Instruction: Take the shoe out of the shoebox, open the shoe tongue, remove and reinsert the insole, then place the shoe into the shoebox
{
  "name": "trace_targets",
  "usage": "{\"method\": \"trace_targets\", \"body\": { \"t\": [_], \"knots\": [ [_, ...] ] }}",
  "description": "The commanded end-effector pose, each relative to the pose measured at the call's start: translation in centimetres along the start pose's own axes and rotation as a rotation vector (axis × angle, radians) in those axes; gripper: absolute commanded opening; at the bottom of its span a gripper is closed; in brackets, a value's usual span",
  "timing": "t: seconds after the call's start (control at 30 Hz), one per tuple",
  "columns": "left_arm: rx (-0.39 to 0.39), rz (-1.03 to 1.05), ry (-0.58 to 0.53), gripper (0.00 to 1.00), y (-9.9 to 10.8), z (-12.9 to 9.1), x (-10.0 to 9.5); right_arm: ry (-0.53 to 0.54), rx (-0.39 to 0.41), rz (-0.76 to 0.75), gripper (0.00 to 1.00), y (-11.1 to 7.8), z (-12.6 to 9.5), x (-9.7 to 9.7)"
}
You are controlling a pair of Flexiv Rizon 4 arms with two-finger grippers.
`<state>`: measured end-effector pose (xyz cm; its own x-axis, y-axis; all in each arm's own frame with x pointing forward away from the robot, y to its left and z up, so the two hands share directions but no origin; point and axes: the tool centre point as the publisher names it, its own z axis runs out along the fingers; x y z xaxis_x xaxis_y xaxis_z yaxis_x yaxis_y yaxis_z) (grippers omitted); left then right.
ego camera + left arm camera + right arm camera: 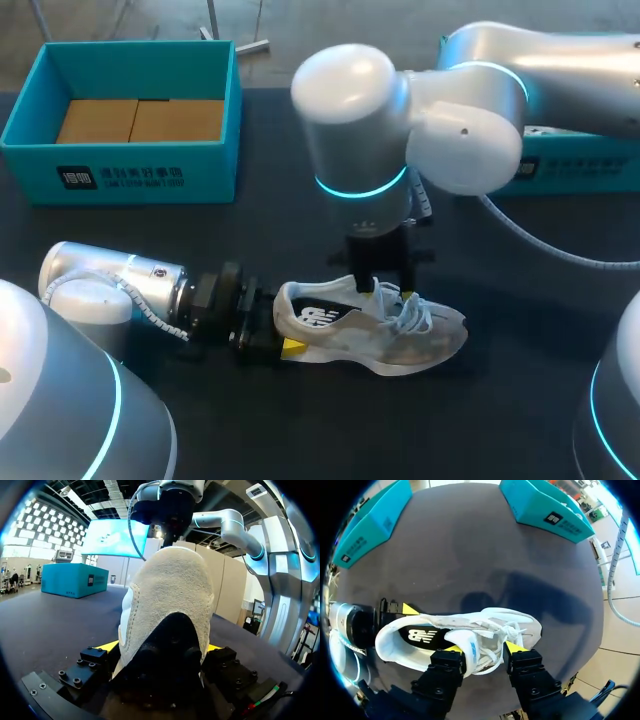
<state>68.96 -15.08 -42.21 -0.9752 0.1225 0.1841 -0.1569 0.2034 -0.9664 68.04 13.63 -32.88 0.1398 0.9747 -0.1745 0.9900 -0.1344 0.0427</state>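
Observation:
A white and grey sneaker lies on its sole on the dark table, toe to the right. My left gripper comes in low from the left and is shut on the shoe's heel, with a yellow tip on either side of it. My right gripper points straight down over the shoe's opening. Its fingers straddle the tongue and the laces with a gap left, and it is closing. The black insole shows inside the shoe. The teal shoebox stands at the back left.
A second teal box part sits at the back right, mostly hidden by my right arm. A white cable trails from that arm over the table. Bare dark tabletop lies between the shoebox and the shoe.

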Motion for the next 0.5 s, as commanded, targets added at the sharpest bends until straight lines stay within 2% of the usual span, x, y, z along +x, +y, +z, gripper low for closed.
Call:
{"method": "trace_targets", "body": {
  "t": [0.03, 0.07, 0.17, 0.5],
  "knots": [
    [0.001, -0.001, -0.002, 0.00, 0.40, -0.13, -0.19, 0.007, -0.007, 0.397, 0.38, -0.55, 0.06, 0.20],
    [0.001, -0.001, -0.002, 0.00, 0.40, -0.13, -0.19, 0.012, -0.006, 0.395, 0.35, -0.58, -0.03, 0.20],
    [0.001, -0.001, -0.002, 0.00, 0.40, -0.13, -0.19, 0.030, 0.007, 0.390, 0.02, -0.63, -0.23, 0.15],
    [0.001, -0.001, -0.002, 0.00, 0.40, -0.13, -0.19, 0.119, 0.026, 0.348, 0.00, -0.58, -0.51, -0.19]
  ]
}}
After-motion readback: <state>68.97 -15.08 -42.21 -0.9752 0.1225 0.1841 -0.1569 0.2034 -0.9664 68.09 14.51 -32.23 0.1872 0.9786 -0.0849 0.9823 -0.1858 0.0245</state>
